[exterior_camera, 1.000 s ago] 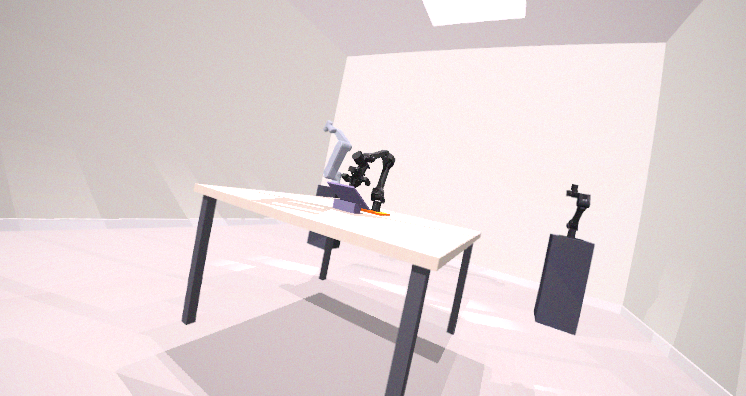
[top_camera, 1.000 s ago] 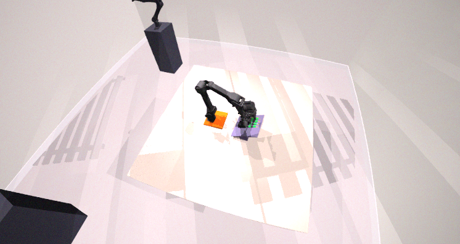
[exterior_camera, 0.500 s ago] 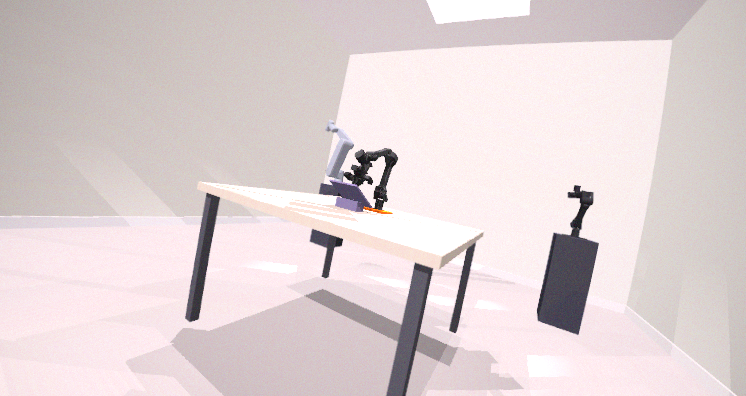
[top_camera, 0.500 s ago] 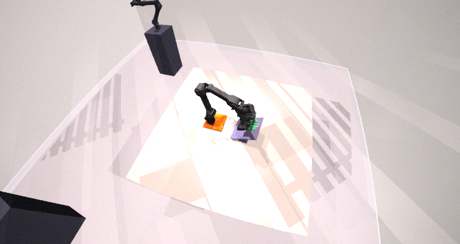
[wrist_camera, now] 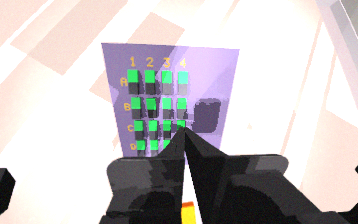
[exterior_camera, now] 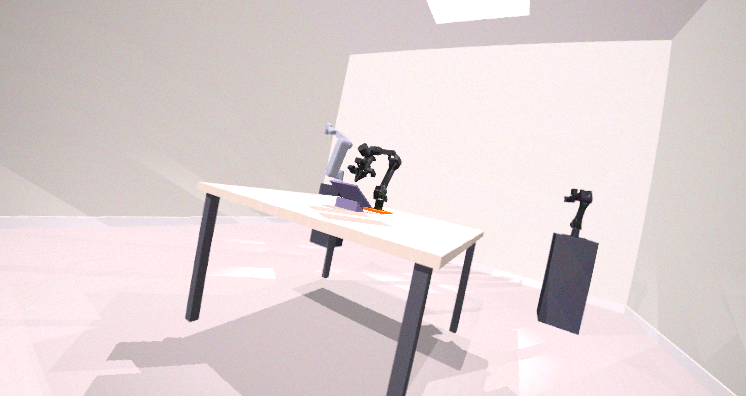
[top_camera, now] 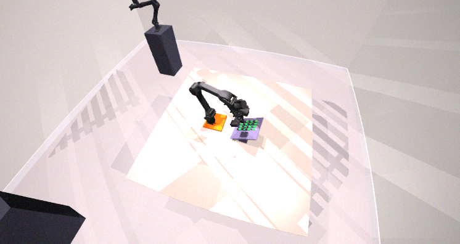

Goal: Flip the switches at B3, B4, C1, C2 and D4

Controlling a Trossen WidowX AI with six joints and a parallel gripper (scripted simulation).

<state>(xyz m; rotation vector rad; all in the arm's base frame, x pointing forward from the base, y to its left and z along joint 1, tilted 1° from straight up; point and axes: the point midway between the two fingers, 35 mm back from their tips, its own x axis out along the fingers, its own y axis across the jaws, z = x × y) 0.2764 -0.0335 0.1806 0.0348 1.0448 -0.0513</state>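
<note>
Claw (wrist_camera: 184, 131) fully closed, nothing gripped, fingertips together over the purple switch panel (wrist_camera: 220, 65) near the C4/D4 switches. Contact unclear. Panel sits tilted on the surface (exterior_camera: 417, 242), just beside the orange base plate (top_camera: 222, 126).

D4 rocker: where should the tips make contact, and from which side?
No pinch needed. With the gripper shut, fingers together as one narrow point, come from above the sloped panel and press the raised end of D4. Its cap is hidden behind the fingertips in the wrist view, so which end is up cannot be told.
</note>
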